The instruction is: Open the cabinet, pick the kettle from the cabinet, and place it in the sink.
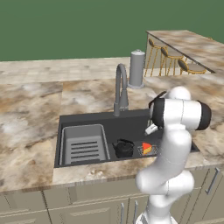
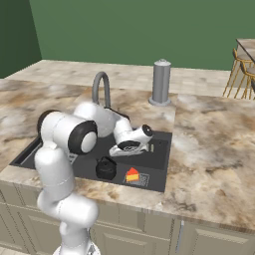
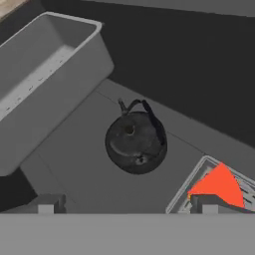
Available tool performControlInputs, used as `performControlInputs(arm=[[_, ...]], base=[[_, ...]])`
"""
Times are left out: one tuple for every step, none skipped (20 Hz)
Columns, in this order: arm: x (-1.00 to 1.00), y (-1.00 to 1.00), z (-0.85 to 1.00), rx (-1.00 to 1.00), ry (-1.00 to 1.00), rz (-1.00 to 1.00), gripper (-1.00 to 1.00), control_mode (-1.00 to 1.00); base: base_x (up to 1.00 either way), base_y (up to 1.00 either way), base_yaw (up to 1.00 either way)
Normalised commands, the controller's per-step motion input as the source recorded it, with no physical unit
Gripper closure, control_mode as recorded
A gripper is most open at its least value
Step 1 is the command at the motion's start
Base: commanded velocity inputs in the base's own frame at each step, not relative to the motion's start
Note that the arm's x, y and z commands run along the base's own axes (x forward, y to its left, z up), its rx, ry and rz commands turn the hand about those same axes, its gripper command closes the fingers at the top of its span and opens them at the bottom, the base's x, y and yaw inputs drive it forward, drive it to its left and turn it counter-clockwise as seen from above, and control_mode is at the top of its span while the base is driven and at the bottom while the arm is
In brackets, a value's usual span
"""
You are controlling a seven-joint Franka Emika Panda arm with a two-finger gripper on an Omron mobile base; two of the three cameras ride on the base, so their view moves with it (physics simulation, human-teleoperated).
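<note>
The small black kettle (image 1: 124, 148) (image 2: 106, 168) (image 3: 135, 142) stands upright on the floor of the dark grey sink (image 1: 87, 119) (image 2: 160, 149) (image 3: 74, 164), with its arched handle up. My gripper (image 2: 131, 149) (image 3: 127, 206) hangs a little above the basin, looking down at the kettle. It is open, its fingertips (image 3: 46, 204) are wide apart, and nothing is between them. The kettle lies free, apart from the fingers. The cabinet is under the counter.
A grey ribbed rack insert (image 1: 84, 146) (image 3: 45, 74) fills the sink's left part. An orange-red wedge (image 1: 147, 148) (image 2: 132, 174) (image 3: 219, 184) lies on a small grid beside the kettle. The curved faucet (image 1: 121, 87) (image 2: 101, 87) and a grey canister (image 1: 137, 69) (image 2: 161, 82) stand behind the basin.
</note>
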Motion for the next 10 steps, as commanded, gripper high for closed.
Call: performControlInputs(arm=[[-0.32,-0.10,0.45,-0.11,0.00,-0.21,-1.00,-1.00],[-0.33,-0.10,0.46,-0.11,0.00,-0.21,-1.00,-1.00],[-0.32,-0.10,0.46,-0.11,0.00,-0.20,-1.00,-1.00],[-0.34,-0.09,0.45,-0.10,0.00,-0.19,-1.00,-1.00],[-0.34,-0.09,0.45,-0.10,0.00,-0.18,-1.00,-1.00],[-0.35,-0.09,0.45,-0.09,0.00,-0.17,-1.00,-1.00],[-0.38,-0.09,0.45,-0.07,0.00,-0.15,-1.00,-1.00],[-0.38,-0.09,0.46,-0.07,0.00,-0.15,-1.00,-1.00],[-0.38,-0.06,0.47,-0.06,0.00,-0.15,-1.00,-1.00],[-0.37,-0.02,0.48,-0.07,0.00,-0.14,-1.00,-1.00]], base=[[0.00,0.00,0.00],[0.00,0.00,0.00],[0.00,0.00,0.00],[0.00,0.00,0.00],[0.00,0.00,0.00],[0.00,0.00,0.00],[0.00,0.00,0.00],[0.00,0.00,0.00],[0.00,0.00,0.00],[0.00,0.00,0.00]])
